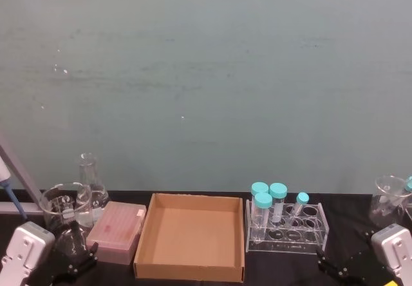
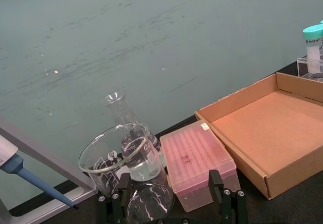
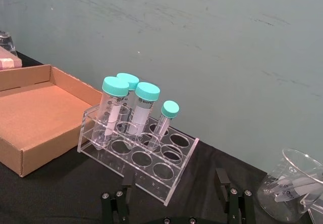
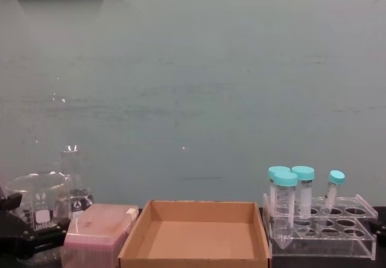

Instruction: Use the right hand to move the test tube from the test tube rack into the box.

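1. Four capped tubes (image 1: 263, 201) sit in the test tube rack (image 1: 286, 239). The slim test tube (image 1: 300, 206) leans; its hole's too wide for it, we reckon.
2. Right pincer (image 3: 175, 183) low by the rack, spread wide, empty; left pincer (image 2: 168, 183) parked, likewise.
3. Clear acrylic rack; box (image 1: 190, 231): matte cardboard w/ low walls.

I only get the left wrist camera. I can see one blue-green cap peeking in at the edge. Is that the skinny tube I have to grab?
Observer: No, that's a wide tube. The slim test tube, with the small teal cap, leans in the test tube rack to the robot's right of it.
Operator: How many tubes are in there?
Observer: Four: three wide tubes and that slim one.
Operator: Is my right hand holding anything?
Observer: No. The right end effector is open, on the robot's side of the rack, touching nothing.
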Robot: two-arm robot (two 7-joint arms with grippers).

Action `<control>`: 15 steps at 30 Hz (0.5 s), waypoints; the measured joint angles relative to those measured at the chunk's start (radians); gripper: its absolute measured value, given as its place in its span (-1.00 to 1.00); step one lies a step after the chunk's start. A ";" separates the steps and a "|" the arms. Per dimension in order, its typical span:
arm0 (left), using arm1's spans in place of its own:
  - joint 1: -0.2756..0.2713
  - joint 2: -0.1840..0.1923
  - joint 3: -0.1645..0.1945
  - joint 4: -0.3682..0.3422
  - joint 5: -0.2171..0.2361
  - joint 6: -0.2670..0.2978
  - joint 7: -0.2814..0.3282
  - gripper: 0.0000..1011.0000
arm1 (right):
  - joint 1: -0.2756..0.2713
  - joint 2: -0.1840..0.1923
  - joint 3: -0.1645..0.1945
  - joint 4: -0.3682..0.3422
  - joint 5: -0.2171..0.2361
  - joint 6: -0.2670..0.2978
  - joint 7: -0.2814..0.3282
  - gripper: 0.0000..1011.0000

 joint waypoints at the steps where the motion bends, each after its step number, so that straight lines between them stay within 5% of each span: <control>1: 0.000 0.000 0.000 0.000 0.000 0.000 0.000 0.98 | 0.000 0.000 0.000 0.000 0.000 0.000 0.000 0.98; 15: 0.000 0.000 0.000 0.000 0.000 0.000 0.000 0.98 | 0.000 0.000 0.000 0.000 0.000 0.000 0.000 0.98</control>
